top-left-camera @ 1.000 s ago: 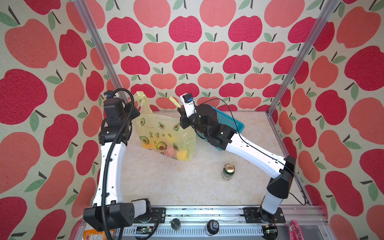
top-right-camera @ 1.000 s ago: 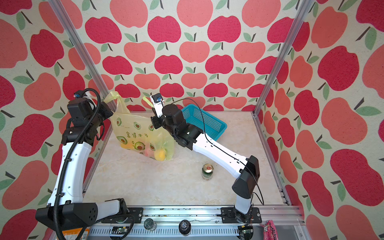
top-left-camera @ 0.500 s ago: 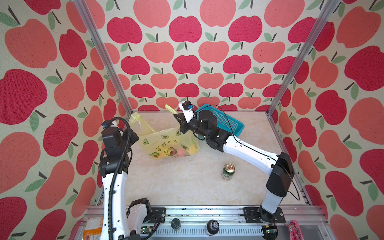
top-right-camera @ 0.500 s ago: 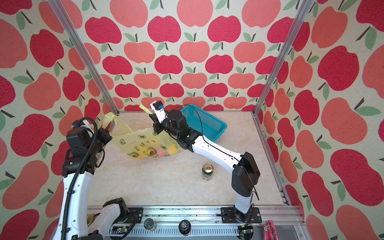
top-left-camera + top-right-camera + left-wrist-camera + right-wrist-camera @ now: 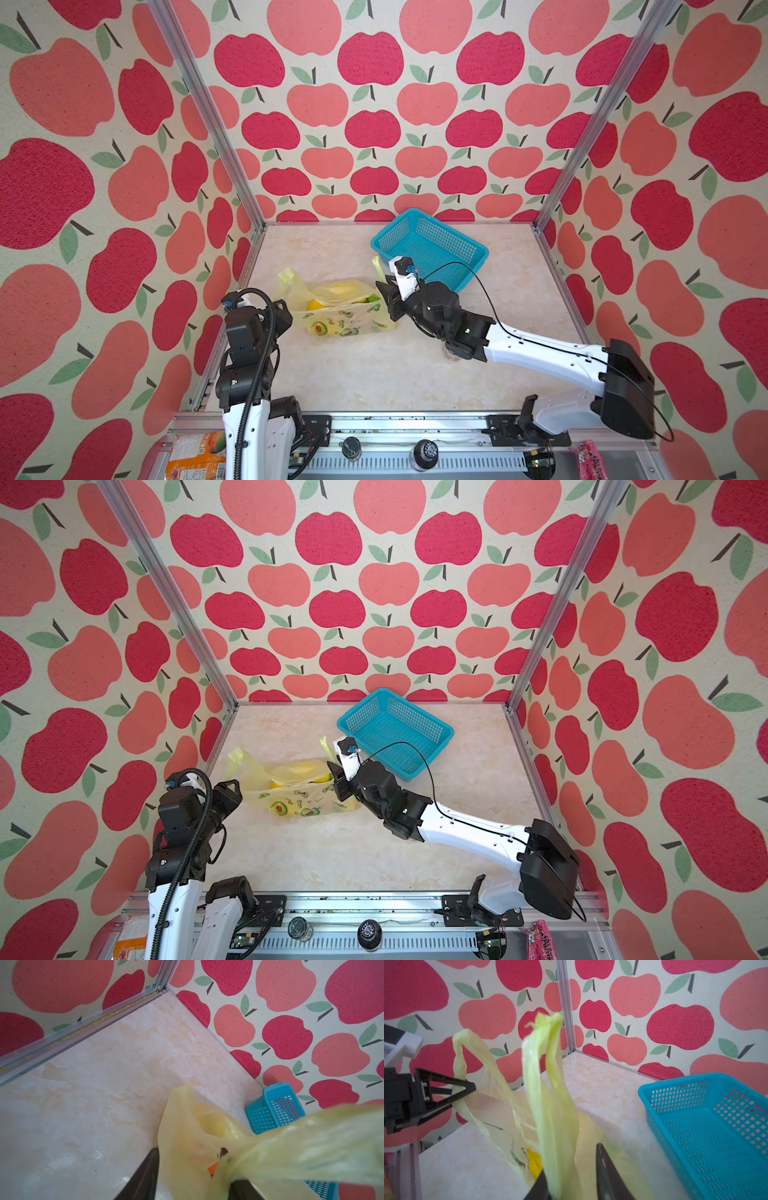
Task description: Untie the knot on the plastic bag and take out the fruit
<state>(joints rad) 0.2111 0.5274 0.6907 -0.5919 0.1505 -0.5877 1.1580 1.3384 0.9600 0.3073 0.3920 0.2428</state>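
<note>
1. The left gripper (image 5: 286, 311) has its jaws apart. In the left wrist view, film of the plastic bag (image 5: 345, 309) lies loose between its fingers (image 5: 145, 1176).
2. The right gripper (image 5: 384, 291) is also parted. One handle loop (image 5: 548, 1076) rises between its fingers, against one of them and clear of the other.
3. The bag lies slumped on the table (image 5: 374, 374) between the two grippers. The second handle loop (image 5: 460, 1059) stands up just beside the left gripper's fingertip.
4. The fruit is inside the bag: a yellow piece (image 5: 316, 305) is midway between the grippers, and a green piece (image 5: 372, 298) is right at the right gripper's tips.
5. A teal basket (image 5: 395, 237) sits just beyond the right gripper, near its wrist.
6. An orange snack packet (image 5: 195, 455) lies off the table, behind the left arm's base.
</note>
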